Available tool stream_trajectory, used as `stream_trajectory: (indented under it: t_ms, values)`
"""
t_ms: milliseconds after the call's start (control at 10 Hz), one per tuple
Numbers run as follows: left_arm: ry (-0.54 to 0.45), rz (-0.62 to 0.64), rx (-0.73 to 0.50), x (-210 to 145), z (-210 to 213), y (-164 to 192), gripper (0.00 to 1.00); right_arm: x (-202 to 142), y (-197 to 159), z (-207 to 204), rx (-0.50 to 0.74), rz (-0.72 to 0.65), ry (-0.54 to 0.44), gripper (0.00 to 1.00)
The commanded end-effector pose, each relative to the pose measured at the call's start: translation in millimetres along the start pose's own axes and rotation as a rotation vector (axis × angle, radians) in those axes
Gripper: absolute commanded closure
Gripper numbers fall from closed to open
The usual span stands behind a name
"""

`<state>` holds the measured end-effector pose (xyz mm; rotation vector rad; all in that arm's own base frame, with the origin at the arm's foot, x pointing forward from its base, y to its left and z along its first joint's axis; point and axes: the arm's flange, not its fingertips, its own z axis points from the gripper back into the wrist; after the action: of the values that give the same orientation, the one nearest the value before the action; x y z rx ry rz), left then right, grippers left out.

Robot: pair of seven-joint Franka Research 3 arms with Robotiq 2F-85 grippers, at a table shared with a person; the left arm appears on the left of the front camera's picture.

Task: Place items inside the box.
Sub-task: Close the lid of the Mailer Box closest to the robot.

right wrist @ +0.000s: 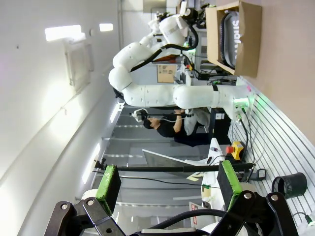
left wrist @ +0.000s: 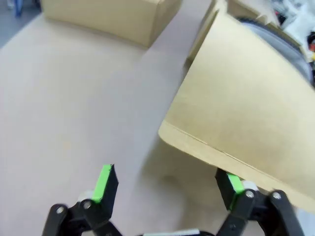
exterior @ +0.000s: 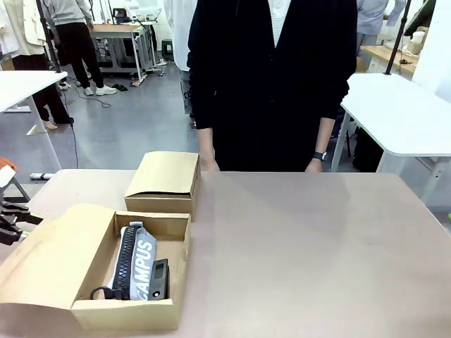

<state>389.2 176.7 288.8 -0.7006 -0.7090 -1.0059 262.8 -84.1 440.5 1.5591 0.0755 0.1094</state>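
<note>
Nearest the robot, the open cardboard box [exterior: 166, 271] sits at the table's [exterior: 317, 246] left front, its lid flap [exterior: 49, 253] folded out to the left. Inside lies the grey pouch [exterior: 141, 264] lettered CAMPUS, a black item [exterior: 160, 279] lying against its right side. The left gripper [left wrist: 167, 189] hovers low beside that flap, jaws wide and empty, the flap's edge just over its right finger. The right gripper [right wrist: 165, 182] is spread wide too, empty. Behind sits a second, closed box [exterior: 163, 183]; beyond it the person [exterior: 271, 77] stands at the far edge.
</note>
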Motion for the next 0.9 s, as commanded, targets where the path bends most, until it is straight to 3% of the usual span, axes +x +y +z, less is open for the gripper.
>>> stream_trajectory:
  t_ms: [0,400,800]
  values:
    - [-0.151,-0.030,-0.054,6.7,19.5,-4.7,0.00,-0.2,1.3,1.8,0.016,0.027,-0.005,0.00]
    - [-0.298,-0.053,-0.172,22.2,32.0,-24.1,0.00,-0.2,1.3,1.8,0.016,0.027,-0.005,0.00]
    - [-0.409,-0.134,-0.302,60.3,8.5,-69.1,0.00,-0.2,1.3,1.8,0.016,0.027,-0.005,0.00]
